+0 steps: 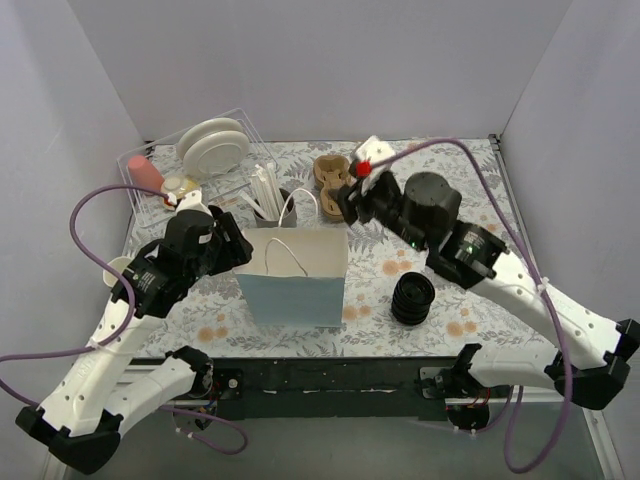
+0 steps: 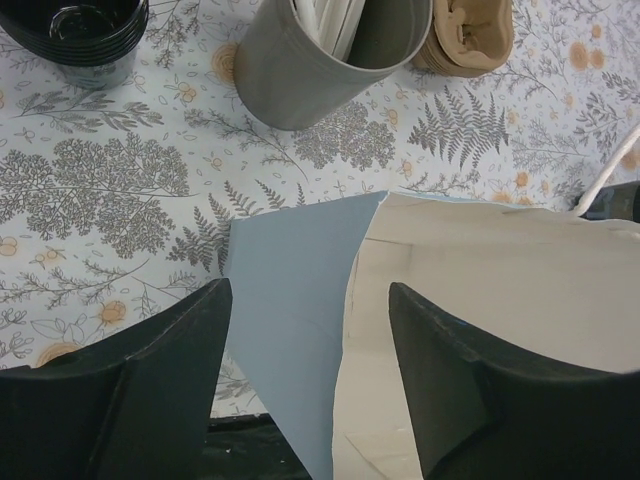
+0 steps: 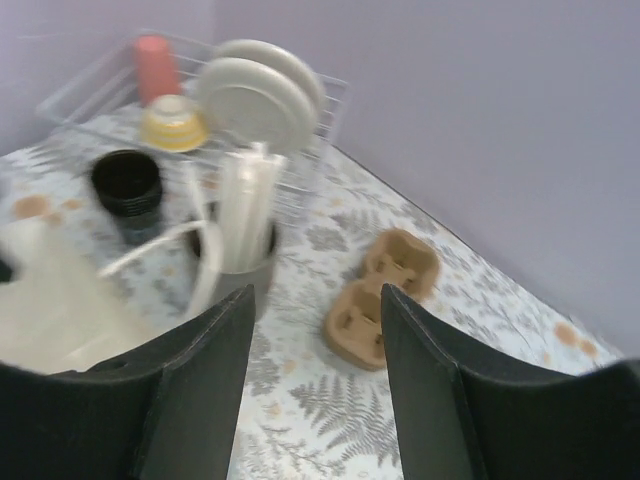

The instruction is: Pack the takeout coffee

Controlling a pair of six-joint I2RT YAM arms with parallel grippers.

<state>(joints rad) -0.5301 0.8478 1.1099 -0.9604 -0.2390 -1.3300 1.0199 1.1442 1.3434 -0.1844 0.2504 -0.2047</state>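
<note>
- Top external view: no sight of the takeout coffee, neither on the bench (image 1: 375, 270) nor in either gripper; most likely down inside the paper bag (image 1: 295, 295), hidden by its walls, though impossible to confirm
- Left gripper (image 2: 308, 290) with jaws apart, straddling the bag's left rim without pinching it
- Right gripper (image 3: 315, 292) likewise spread wide and empty, hovering over the bag's far right corner, near the grey stick holder (image 3: 240, 265) and cardboard cup carrier (image 3: 385, 295)
- Bag held by neither gripper, so liable to fold or tip at any nudge from an arm, spilling the drink
- Looped handle (image 3: 150, 245) close to the right fingers; could snag on retreat and drag the bag over
- Lid stack (image 1: 413, 298) just right of the bag, easily knocked by the right forearm
</note>
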